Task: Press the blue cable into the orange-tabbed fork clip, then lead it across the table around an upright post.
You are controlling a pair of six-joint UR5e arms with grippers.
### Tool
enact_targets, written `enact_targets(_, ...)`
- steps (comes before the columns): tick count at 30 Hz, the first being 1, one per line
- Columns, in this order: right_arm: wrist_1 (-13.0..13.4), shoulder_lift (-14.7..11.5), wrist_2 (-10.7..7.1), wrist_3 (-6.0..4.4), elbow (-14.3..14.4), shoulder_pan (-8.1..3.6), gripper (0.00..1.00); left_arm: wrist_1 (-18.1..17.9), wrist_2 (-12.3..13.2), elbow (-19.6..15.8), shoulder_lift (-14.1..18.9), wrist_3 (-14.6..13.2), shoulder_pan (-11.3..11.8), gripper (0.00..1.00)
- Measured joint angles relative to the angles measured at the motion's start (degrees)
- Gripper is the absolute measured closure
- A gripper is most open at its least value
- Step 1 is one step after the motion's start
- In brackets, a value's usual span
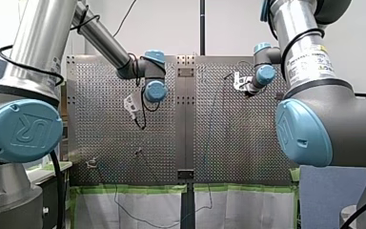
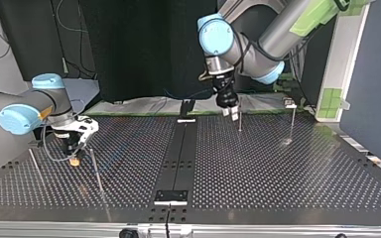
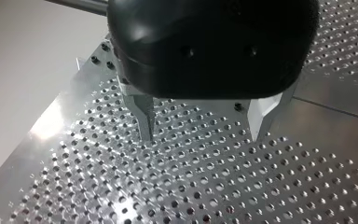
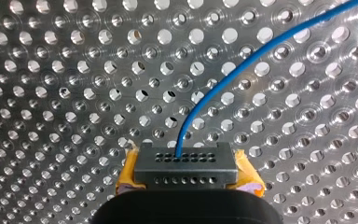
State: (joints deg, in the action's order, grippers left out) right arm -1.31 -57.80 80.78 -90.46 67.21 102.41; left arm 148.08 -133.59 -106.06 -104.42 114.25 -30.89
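Observation:
The blue cable [image 4: 242,65] rises out from between the yellow-padded fingers [image 4: 129,173] of my right gripper [image 4: 185,170], which is shut on it just above the perforated plate. In the front view the cable [image 1: 213,124] runs from that gripper [image 1: 238,82] toward the table's near edge. In the top view my right gripper [image 2: 74,157] hangs low at the left, between two thin posts. My left gripper [image 3: 203,127] is open with nothing between its metal fingers, over bare plate. In the top view it [image 2: 231,112] hangs beside an upright post [image 2: 239,122]. A small clip-like fixture [image 1: 91,163] stands near the front view's left; its colour is unclear.
More thin posts stand at the top view's left [image 2: 96,171], far left [image 2: 33,163] and right [image 2: 292,124]. A dark strip [image 2: 181,148] divides the perforated table down the middle. A black cable [image 1: 142,114] loops below my left wrist.

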Motion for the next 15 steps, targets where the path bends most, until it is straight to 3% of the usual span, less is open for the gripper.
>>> enact_targets(10,0.0,0.0,0.0,0.01,0.0,-0.03,1.0,-5.2,0.0,-5.2,-0.1,-0.2,0.5,0.0)
enact_targets(15,0.0,0.0,0.0,0.01,0.0,-0.02,1.0,-7.8,0.4,-7.8,-1.7,-0.3,0.9,0.0)
